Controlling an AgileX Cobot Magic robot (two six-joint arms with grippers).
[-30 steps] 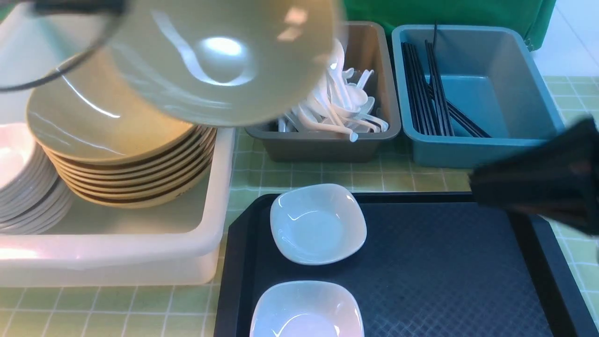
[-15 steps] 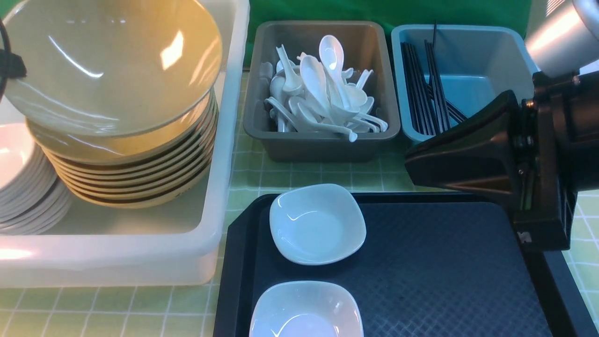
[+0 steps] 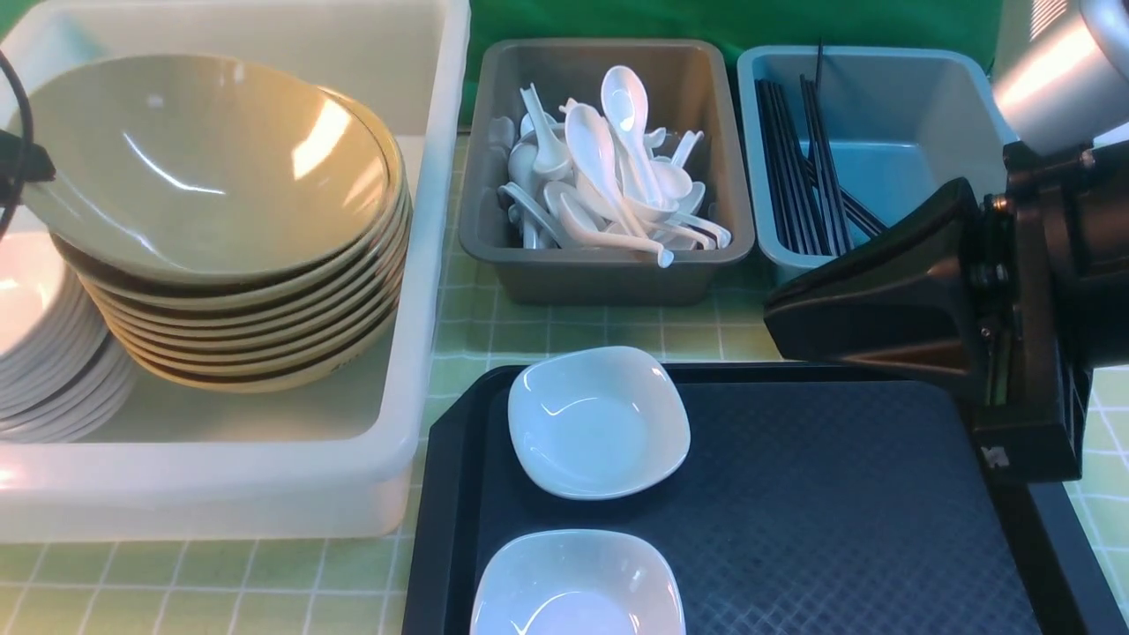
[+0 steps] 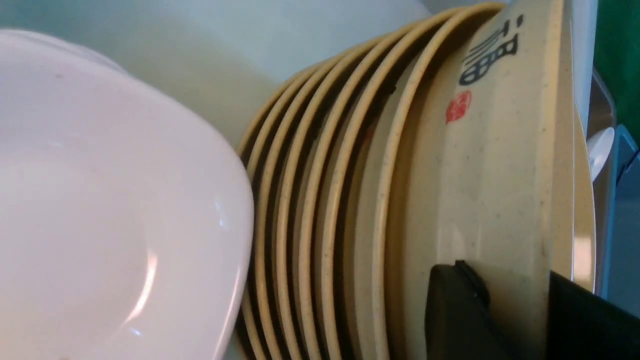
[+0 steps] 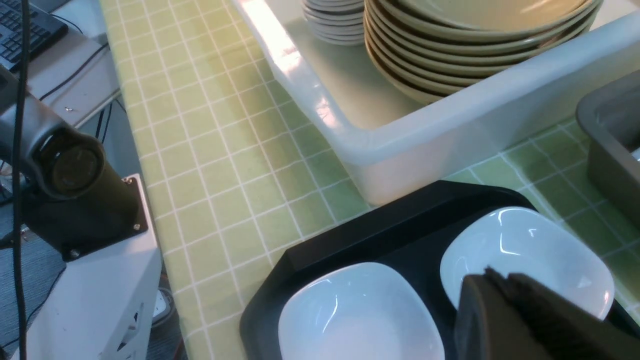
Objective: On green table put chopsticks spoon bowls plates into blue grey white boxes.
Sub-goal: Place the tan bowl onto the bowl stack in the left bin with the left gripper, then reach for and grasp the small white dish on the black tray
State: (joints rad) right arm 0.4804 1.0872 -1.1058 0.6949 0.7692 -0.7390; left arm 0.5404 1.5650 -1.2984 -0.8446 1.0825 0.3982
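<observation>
A tan bowl (image 3: 203, 168) lies tilted on top of the tan stack in the white box (image 3: 414, 370). My left gripper (image 4: 520, 300) straddles its rim (image 4: 490, 175), jaws slightly parted, one finger on each side. White plates (image 3: 44, 353) are stacked beside it. Two white square dishes (image 3: 600, 423) (image 3: 578, 586) sit on the black tray (image 3: 838, 511). My right gripper (image 3: 769, 310) hovers shut and empty over the tray's far edge, its tip (image 5: 487, 275) near the farther dish (image 5: 525, 250). White spoons (image 3: 617, 176) fill the grey box (image 3: 609, 282); black chopsticks (image 3: 807, 168) lie in the blue box (image 3: 953, 97).
The three boxes stand in a row along the back of the green checked table (image 3: 220, 582). The right arm's body (image 3: 1041, 291) blocks part of the blue box and the tray's right side. An arm base (image 5: 75, 190) stands off the table's edge.
The tan bowl came down from in front of the camera onto the stack, and the left jaws have parted a little. The right arm swung in over the tray and then held still.
</observation>
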